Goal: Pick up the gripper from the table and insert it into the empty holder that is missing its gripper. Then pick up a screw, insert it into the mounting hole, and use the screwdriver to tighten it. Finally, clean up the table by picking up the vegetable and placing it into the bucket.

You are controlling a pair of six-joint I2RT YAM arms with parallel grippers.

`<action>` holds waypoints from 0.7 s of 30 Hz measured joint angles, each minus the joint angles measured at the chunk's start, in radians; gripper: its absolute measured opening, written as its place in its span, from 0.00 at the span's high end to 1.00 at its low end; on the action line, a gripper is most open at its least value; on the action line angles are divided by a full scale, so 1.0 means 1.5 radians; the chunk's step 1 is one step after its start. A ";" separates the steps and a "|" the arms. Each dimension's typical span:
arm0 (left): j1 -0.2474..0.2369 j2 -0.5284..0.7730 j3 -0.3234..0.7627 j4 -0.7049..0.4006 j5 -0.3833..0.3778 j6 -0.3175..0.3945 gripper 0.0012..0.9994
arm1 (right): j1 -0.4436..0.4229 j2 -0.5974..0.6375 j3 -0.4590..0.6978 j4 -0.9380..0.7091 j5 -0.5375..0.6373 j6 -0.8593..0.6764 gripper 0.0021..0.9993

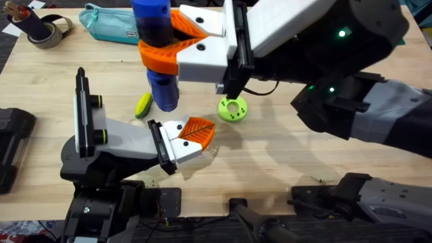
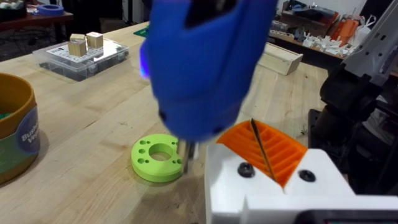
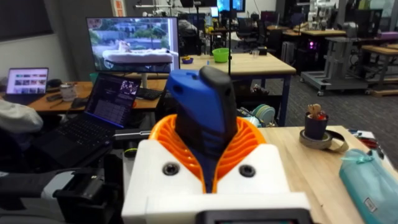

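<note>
2 arms share the overhead view: the right gripper (image 1: pixel 177 42), raised above the table (image 1: pixel 283 152), clamps the blue screwdriver (image 1: pixel 155 50) between its orange pads, with the tool hanging roughly upright and its lower end just beside the vegetable (image 1: pixel 143 104); the green disc (image 1: pixel 233 108) lies below the right arm's wrist, apart from the tool. The left gripper (image 1: pixel 196 133) rests low, near the screwdriver's lower end, its pads drawn close together with nothing between them. From the left wrist, the screwdriver (image 2: pixel 205 62) looms directly ahead of the left gripper (image 2: pixel 264 149), whose ribbed pads show a thin dark slit and no load; the metal bit (image 2: pixel 185 155) points down at the rim of the green disc (image 2: pixel 157 158), and I cannot tell whether it touches. The bucket (image 2: pixel 15 130) stands well off to one side of that gripper. From the right wrist, 1 thing is plain: the right gripper (image 3: pixel 208 158) is closed firmly around the screwdriver (image 3: pixel 202 109), its dark cap uppermost. By my reading, the tightening step is in hand, though no screw is visible to me. Next, the bit needs lining up squarely over the screw head and lowering straight, held vertical, before any cleanup of the vegetable.
</note>
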 joint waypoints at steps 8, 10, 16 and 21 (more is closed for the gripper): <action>0.000 0.000 0.000 -0.001 -0.001 0.000 0.98 | -0.004 0.018 -0.006 -0.009 -0.008 0.019 0.96; 0.000 0.000 0.000 -0.001 -0.001 0.000 0.98 | -0.010 0.018 -0.001 -0.011 -0.021 0.027 0.96; 0.000 0.000 0.000 -0.001 -0.001 0.000 0.98 | -0.050 0.020 0.109 -0.113 -0.121 0.038 0.96; 0.000 0.000 0.000 -0.001 -0.001 0.000 0.98 | -0.067 0.019 0.214 -0.146 -0.192 0.043 0.96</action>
